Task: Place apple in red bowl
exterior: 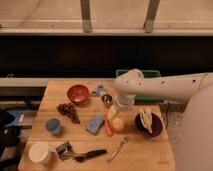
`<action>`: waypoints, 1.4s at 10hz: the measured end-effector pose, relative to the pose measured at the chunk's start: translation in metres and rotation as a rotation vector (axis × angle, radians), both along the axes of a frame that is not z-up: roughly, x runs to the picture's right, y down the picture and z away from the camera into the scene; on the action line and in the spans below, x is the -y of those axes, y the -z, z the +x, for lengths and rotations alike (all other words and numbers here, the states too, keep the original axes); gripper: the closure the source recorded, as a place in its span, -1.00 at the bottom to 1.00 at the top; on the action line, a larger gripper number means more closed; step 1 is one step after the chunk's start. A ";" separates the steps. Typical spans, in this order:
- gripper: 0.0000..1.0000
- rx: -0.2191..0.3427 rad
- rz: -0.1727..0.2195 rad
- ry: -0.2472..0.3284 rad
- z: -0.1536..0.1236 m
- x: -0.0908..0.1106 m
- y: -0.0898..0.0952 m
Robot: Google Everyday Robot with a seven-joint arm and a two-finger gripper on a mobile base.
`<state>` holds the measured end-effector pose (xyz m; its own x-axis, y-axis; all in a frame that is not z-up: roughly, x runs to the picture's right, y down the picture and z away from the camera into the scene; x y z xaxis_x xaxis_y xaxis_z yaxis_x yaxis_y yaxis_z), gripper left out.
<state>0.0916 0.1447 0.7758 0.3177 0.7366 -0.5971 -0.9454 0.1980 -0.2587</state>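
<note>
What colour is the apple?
The apple is yellow with red-orange blush, camera view; end effector just above it.

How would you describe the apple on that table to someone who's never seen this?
On the wooden table, look near the middle, right by the gripper. The apple is the small round yellow-red fruit between the long orange carrot and the dark bowl.

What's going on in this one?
A single robot arm reaches in from the right of the view over a wooden table. Its gripper hangs just above the apple, which sits on the table next to a carrot. The red bowl stands empty farther back and to the left in the view, so the apple is not yet placed.
</note>
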 end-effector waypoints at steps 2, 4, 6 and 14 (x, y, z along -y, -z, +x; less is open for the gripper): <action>-0.60 0.006 -0.033 -0.009 -0.004 -0.014 -0.004; -0.60 0.010 -0.077 -0.001 -0.015 -0.035 -0.011; -0.60 0.001 -0.109 -0.003 -0.015 -0.049 -0.020; -0.60 -0.034 -0.141 -0.083 0.012 -0.051 -0.049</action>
<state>0.1040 0.1959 0.8246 0.2369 0.6675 -0.7060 -0.9658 0.0829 -0.2457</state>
